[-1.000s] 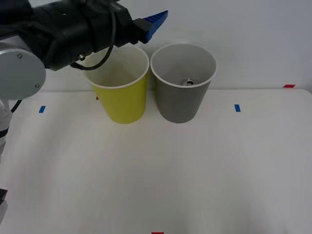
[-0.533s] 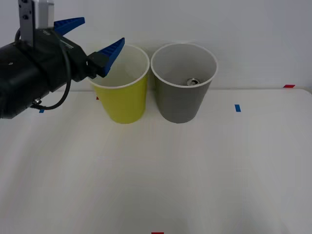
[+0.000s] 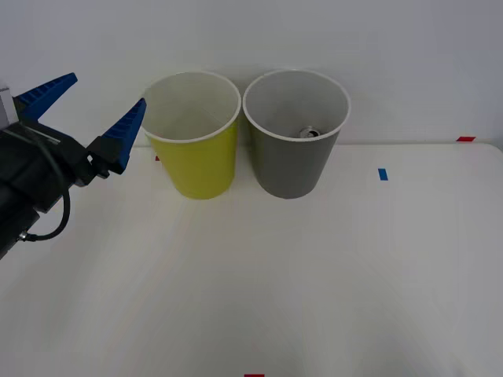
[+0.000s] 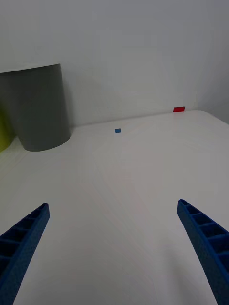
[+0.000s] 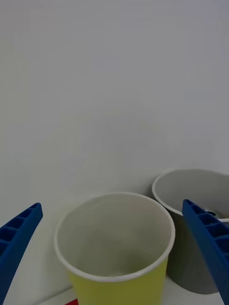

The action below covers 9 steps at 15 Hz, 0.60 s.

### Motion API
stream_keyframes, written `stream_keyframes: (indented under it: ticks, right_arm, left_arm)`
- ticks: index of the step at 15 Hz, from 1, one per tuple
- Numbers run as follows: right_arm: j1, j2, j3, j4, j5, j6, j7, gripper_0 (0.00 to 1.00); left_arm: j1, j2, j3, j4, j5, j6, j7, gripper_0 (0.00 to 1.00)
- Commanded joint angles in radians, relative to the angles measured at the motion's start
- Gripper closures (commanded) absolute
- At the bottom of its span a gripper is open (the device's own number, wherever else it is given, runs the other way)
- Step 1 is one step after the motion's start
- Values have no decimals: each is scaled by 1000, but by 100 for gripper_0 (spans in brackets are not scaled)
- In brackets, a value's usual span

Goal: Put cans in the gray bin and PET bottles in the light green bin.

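Count: one can (image 3: 310,132), lying inside gray bin. One gray bin (image 3: 295,161). One light green bin (image 3: 196,161). Two blue tape marks (image 3: 382,173), three red marks (image 3: 466,139) on table (image 3: 314,275).

White desk (image 3: 314,275) against a plain white wall (image 3: 354,39); small blue tape marks (image 3: 383,173) and red tape marks (image 3: 466,139) on the desk.

Bright, even, diffuse light; faint soft shadows; sharp focus.
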Motion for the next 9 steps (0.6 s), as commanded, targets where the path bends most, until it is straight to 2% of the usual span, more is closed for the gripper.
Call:
stream_keyframes:
  ticks: [1,5,9]
  right_arm:
    - [0,0,0,0,0,0,0,7]
    - [0,0,0,0,0,0,0,7]
    - [0,0,0,0,0,0,0,7]
  left_arm:
    - [152,5,-45,1,-12,-185,-73,0]
    - [316,2,-108,1,-23,-389,-117,0]
    - [466,2,-167,3,-35,-527,-117,0]
